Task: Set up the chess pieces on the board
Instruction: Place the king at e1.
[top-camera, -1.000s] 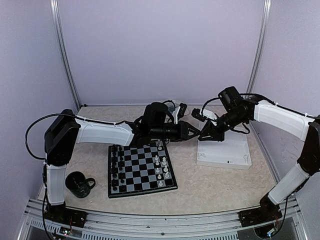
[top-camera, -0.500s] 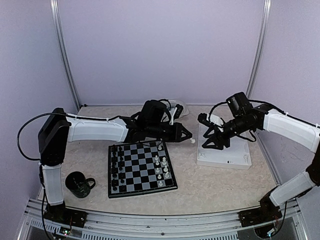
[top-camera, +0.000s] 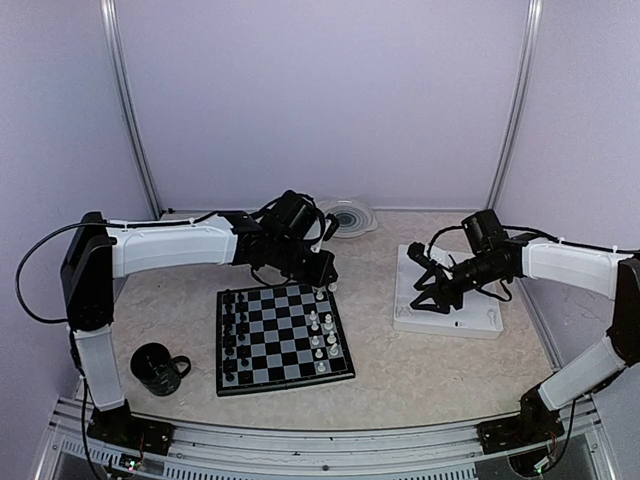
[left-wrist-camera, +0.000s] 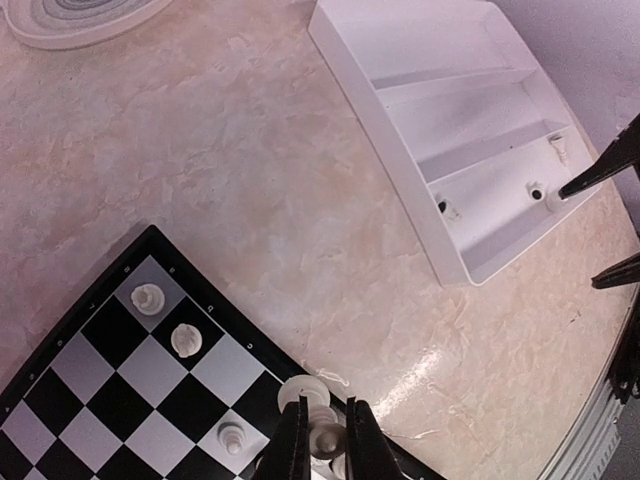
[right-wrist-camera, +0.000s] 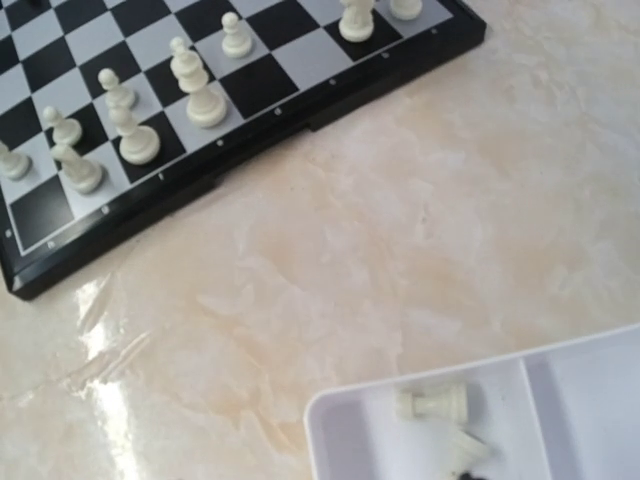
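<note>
Chess pieces (left-wrist-camera: 186, 340): left hand (top-camera: 322, 283) pinches a white piece (left-wrist-camera: 326, 436) over the board (top-camera: 270, 345); next, lower it squarely. Right hand (top-camera: 425, 290) open, empty.

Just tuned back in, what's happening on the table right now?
The left gripper pinches a white piece at the far right corner of the board, next to the other white pieces. Black pieces line the board's left side. The right gripper hangs open over the white tray, where a few pieces lie.
</note>
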